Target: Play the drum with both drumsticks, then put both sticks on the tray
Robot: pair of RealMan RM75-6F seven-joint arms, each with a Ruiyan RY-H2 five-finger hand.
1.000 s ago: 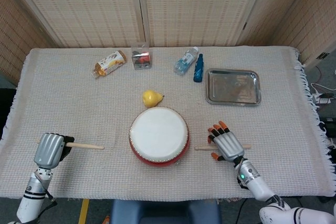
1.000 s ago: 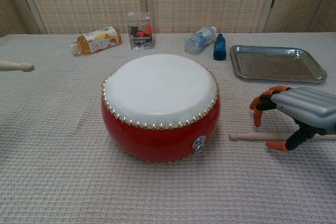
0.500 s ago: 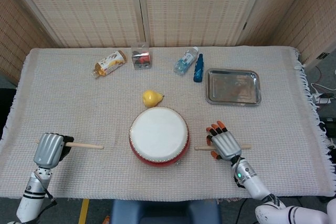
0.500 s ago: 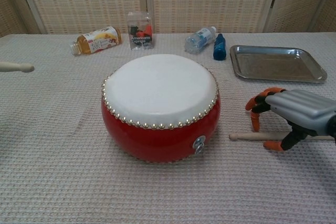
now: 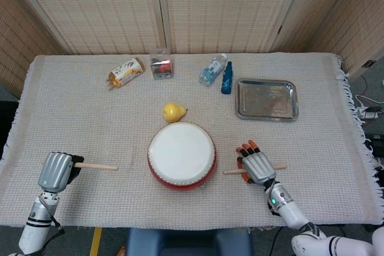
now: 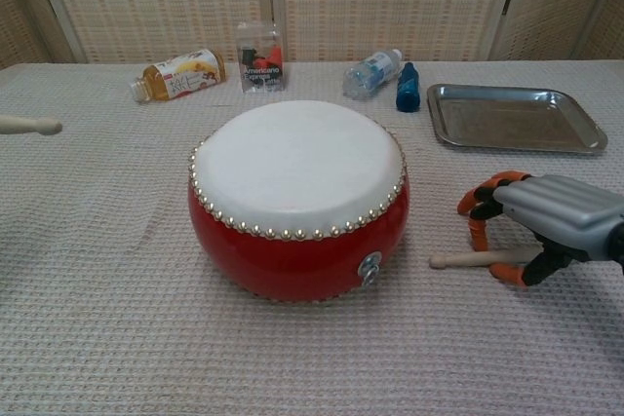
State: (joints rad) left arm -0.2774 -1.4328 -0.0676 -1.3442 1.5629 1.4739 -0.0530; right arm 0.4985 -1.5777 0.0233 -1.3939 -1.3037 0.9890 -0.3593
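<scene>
— Left hand?
— Left hand (image 5: 56, 171) closed around one wooden drumstick (image 5: 96, 166), which is lifted level, tip toward the red drum with the white skin (image 5: 181, 155).
— Right hand?
— Right hand (image 5: 257, 165) arched over the second wooden drumstick (image 6: 478, 259), lying on the cloth-covered surface (image 5: 84, 118). Orange-tipped fingers (image 6: 475, 213) curl around it; whether they grip it I cannot tell.
— Tray?
— Steel tray (image 5: 242, 109) beyond the right hand, well apart.

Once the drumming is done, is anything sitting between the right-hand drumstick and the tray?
Nothing visible does. The right hand is around its drumstick beside the drum, and only bare tablecloth lies between there and the metal tray. The blue bottle stands just left of the tray, off that line.
</scene>
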